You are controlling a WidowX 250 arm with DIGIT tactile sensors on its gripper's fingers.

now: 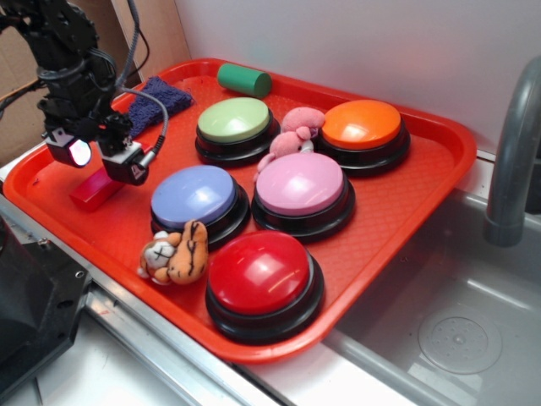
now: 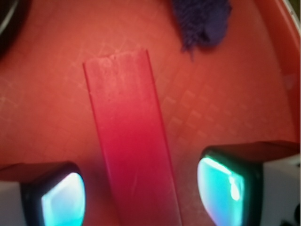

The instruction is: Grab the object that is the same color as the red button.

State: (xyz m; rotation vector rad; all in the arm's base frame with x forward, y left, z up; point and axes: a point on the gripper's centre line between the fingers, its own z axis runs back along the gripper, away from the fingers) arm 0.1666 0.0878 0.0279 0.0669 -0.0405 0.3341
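Observation:
The red block [image 1: 95,191] lies flat on the left part of the red tray [image 1: 423,194]. My gripper [image 1: 100,157] hovers right over it, open, one finger on each side. In the wrist view the block [image 2: 129,141] runs lengthwise between the two glowing pads [image 2: 63,200], with a gap of tray floor on both sides and neither pad touching it; my gripper [image 2: 141,197] straddles its near end. The red button [image 1: 262,279] sits at the tray's front edge, well to the right of my gripper.
Blue button [image 1: 199,199], pink button [image 1: 302,190], green button [image 1: 235,125] and orange button [image 1: 362,128] fill the tray's middle. A purple cloth [image 1: 156,100] lies behind the gripper, a green cylinder [image 1: 244,79] at the back. Plush toys [image 1: 176,254] stand nearby. Sink and faucet [image 1: 511,161] are at right.

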